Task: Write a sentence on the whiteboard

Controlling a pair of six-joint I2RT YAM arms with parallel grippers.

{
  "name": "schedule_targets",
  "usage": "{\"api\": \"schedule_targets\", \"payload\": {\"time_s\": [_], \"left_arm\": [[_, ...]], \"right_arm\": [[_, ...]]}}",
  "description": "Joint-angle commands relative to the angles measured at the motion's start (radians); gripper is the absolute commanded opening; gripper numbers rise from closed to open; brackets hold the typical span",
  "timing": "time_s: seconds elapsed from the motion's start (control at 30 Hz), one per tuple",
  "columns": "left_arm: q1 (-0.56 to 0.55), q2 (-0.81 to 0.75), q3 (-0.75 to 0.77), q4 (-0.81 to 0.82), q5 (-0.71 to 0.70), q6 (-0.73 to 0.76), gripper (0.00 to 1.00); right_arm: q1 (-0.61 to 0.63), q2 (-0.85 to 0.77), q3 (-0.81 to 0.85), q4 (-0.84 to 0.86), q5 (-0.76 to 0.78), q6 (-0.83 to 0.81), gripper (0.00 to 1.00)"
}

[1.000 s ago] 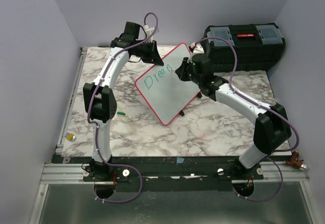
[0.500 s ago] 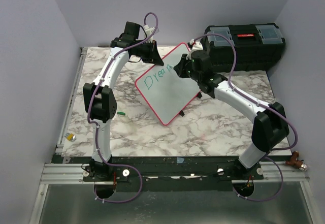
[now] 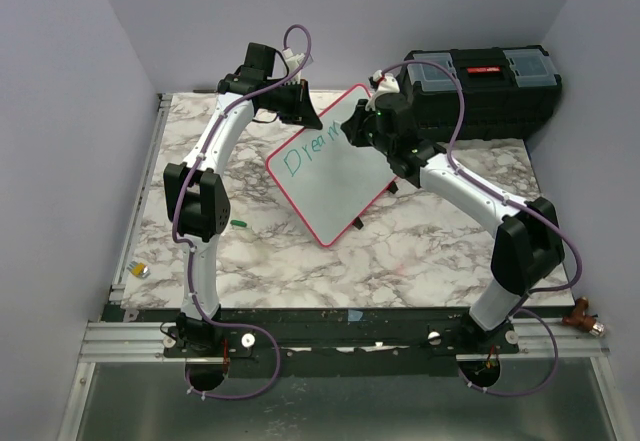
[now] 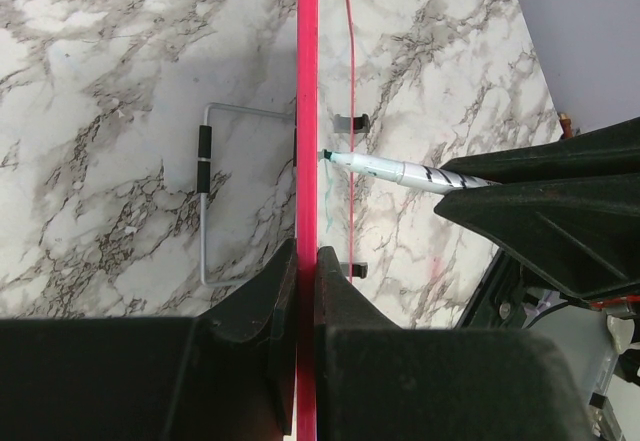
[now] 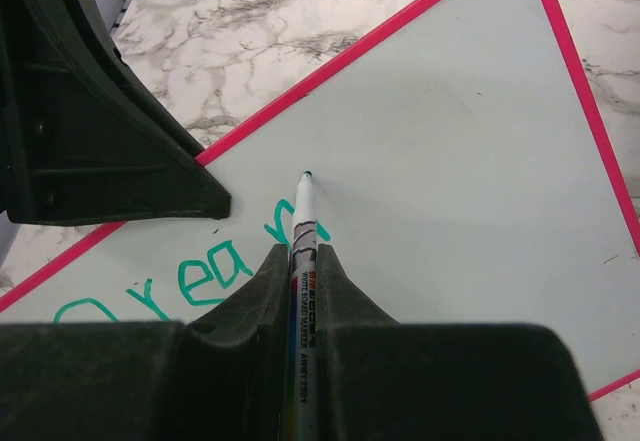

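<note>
The whiteboard [image 3: 335, 186] stands tilted on the marble table; its red rim shows edge-on in the left wrist view [image 4: 307, 111]. My left gripper [image 3: 303, 113] is shut on the board's upper rim [image 4: 306, 251]. My right gripper [image 3: 358, 129] is shut on a white marker [image 5: 303, 231], whose green tip touches the board [image 5: 450, 161] just past the last letter. The marker also shows in the left wrist view [image 4: 390, 168]. The sentence [image 3: 310, 151] reads "Drea" plus a partly drawn "m" in green [image 5: 200, 271].
A black toolbox [image 3: 485, 81] stands at the back right, close behind my right arm. A green marker cap [image 3: 238, 223] lies on the table left of the board. A small yellow-and-silver object [image 3: 140, 270] sits at the left edge. The board's wire stand [image 4: 205, 191] rests behind it.
My right gripper has moved up along the board with the marker, adding strokes to the "m". The left gripper and board have stayed put.
</note>
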Motion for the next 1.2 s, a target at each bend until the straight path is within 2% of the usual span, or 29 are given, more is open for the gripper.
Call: {"api": "schedule_targets", "payload": {"time_s": [0.0,0.63,1.17], "left_arm": [[-0.041,-0.023,-0.005,-0.036,0.014,0.052,0.00],[-0.035,-0.031,-0.020,-0.030,0.009,0.053,0.00],[-0.035,-0.035,-0.036,-0.006,0.008,0.046,0.00]], "right_arm": [[-0.006,0.025,-0.004,-0.039,0.030,0.008,0.01],[-0.007,-0.048,-0.145,-0.028,0.024,0.025,0.01],[-0.007,-0.149,-0.111,-0.082,0.023,-0.001,0.01]]}}
